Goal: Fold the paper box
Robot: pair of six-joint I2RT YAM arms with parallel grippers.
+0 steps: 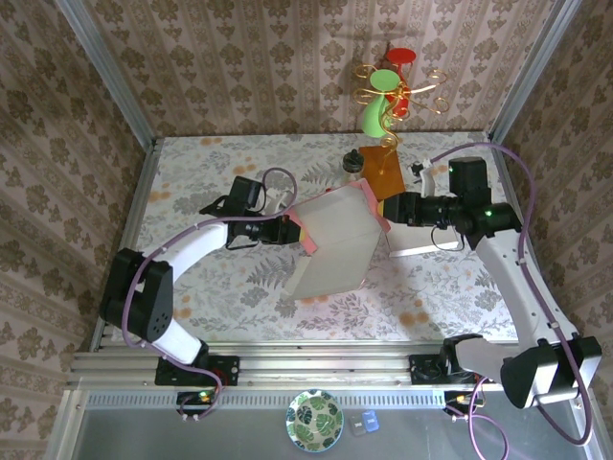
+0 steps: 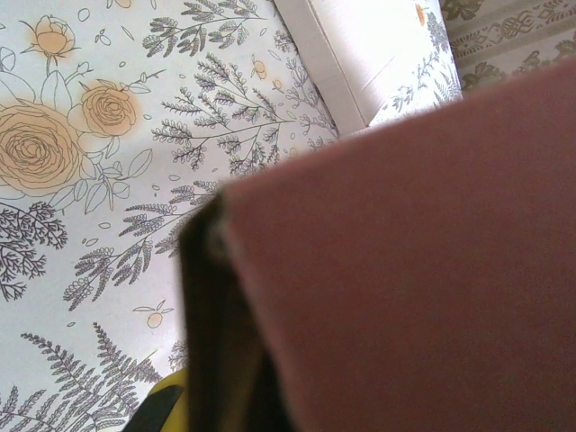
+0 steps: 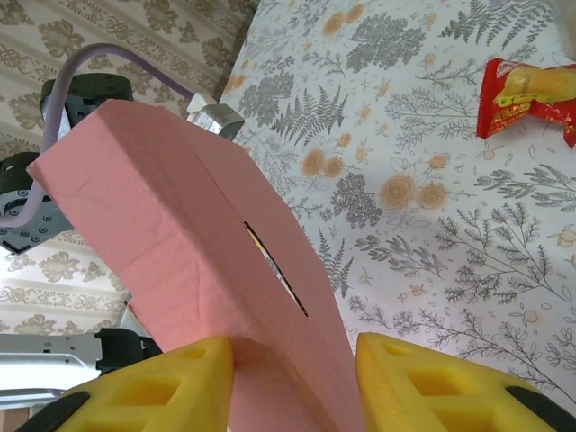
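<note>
Overhead, the paper box [image 1: 335, 244], white face up, is held over the middle of the table [image 1: 211, 278] between the left gripper [image 1: 290, 230], pinched shut on its pink edge, and the right gripper [image 1: 385, 209]; from the left wrist, pink card lies against a dark finger [image 2: 202, 297]; from the right wrist, open yellow pads [image 3: 171, 382] straddle a pink flap.

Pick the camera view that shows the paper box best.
Top external: the whole paper box appears, white face up, pink flaps at its edges. Left wrist gives a blurred pink patch; right wrist, one pink slotted panel.
</note>
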